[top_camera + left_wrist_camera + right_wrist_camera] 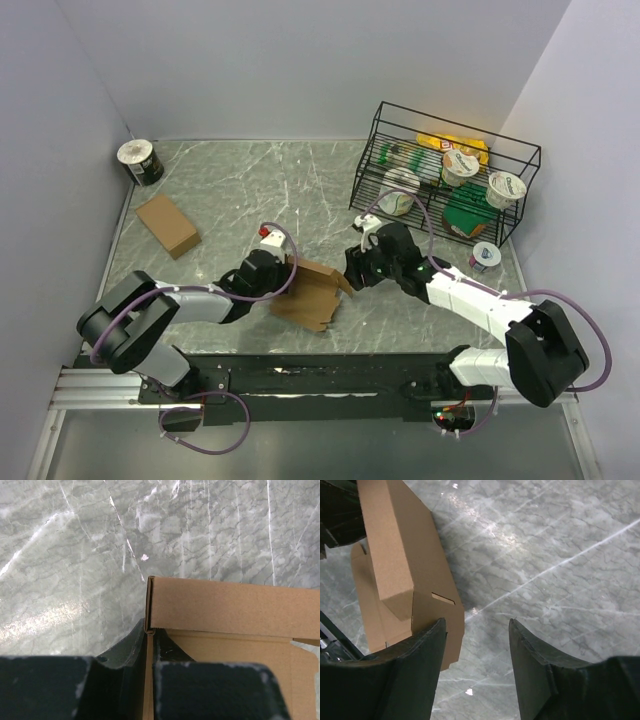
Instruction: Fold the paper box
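In the middle of the top view, the half-folded brown cardboard paper box [312, 295] lies on the grey marble-patterned table [250, 190]. The left gripper [149, 636] clamps its upright wall; the right gripper [477, 630] hovers beside it, jaws apart.

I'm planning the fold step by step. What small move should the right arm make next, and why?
Probably slide the right gripper sideways toward the paper box so its loose flap enters the open jaws. The left gripper pinches one wall, but the right jaws hold nothing and the flap sits just outside them.
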Motion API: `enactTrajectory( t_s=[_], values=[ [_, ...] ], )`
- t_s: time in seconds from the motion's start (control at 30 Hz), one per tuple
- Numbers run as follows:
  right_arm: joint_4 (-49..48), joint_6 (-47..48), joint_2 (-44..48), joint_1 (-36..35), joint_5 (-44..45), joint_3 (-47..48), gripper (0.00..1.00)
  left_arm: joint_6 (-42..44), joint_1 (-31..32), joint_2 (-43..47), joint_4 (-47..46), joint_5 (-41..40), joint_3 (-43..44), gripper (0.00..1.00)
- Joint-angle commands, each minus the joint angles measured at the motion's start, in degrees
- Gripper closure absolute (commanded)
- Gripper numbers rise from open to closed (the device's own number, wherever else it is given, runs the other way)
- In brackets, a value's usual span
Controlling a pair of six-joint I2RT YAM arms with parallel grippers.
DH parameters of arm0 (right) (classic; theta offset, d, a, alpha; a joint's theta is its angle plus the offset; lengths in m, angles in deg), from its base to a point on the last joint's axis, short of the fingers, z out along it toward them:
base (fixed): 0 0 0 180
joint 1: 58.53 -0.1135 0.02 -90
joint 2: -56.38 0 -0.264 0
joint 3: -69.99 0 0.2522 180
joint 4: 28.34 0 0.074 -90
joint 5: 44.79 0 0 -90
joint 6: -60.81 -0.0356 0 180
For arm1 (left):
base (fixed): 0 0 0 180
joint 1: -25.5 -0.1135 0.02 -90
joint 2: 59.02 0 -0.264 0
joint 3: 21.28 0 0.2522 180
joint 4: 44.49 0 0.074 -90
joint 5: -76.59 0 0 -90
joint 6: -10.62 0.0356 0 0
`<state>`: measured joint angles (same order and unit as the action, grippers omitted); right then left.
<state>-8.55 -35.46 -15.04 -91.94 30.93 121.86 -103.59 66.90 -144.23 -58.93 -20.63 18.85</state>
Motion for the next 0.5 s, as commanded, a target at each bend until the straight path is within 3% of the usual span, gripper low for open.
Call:
enactTrajectory(
  t_s=[0.0, 0.23, 0.47],
  values=[
    [-3.1, 1.7, -0.4, -1.0, -1.6, 0.2, 0.41, 0.9, -0.5, 1.1, -0.8, 1.6, 0.0, 0.96],
    [2.0, 0.6, 2.7, -1.7, -0.4, -0.7, 0.41, 0.4, -2.2, 1.0, -0.3, 3.2, 0.3, 0.96],
    [1.9, 0.0, 5.8, -2.9, -3.1, -2.3, 0.41, 3.6, -3.3, 2.3, -4.9, 12.9, -1.4, 0.96]
  ],
)
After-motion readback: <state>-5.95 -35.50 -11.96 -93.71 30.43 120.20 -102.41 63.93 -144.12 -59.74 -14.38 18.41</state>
